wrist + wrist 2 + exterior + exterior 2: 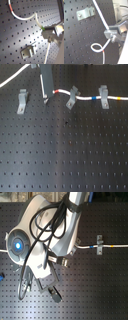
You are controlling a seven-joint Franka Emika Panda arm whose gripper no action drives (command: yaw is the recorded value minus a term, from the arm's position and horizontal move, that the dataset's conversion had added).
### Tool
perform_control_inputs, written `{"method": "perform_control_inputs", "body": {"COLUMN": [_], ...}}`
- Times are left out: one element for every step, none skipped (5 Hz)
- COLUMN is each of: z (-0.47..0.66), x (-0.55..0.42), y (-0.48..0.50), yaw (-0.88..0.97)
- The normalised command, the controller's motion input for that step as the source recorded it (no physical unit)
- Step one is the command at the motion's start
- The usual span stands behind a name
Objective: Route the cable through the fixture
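The black perforated board (pixel 65 154) carries everything, its grid of holes giving the clips somewhere to bolt down. Over it the big arm (pixel 45 237) reaches in, hiding most of the work in the second exterior view. The gripper (pixel 47 98) stands upright with its tip high above the board, its fingers (pixel 48 32) clamped on the cable (pixel 90 99), held well clear of the surface, probably so the cord can be steered sideways into a slot. From the grip the cable runs off through a slanted clip (pixel 72 97) just beside the gripper and a wider clip (pixel 104 96) beyond it, which pin that stretch in place. The fixture (pixel 22 101), a narrow upright clip, stands apart on the gripper's other side with nothing in it yet, so the free length, which leads away to the left of the gripper, appears meant for its notch.
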Motion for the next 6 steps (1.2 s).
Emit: {"method": "perform_control_inputs", "body": {"z": [0.28, 0.39, 0.34, 0.38, 0.36, 0.23], "x": [-0.52, -0.554, -0.476, -0.509, -0.369, -0.202], "y": [-0.22, -0.065, -0.043, 0.141, 0.007, -0.156], "yaw": [-0.25, -0.38, -0.2, -0.08, -0.01, 0.0]}}
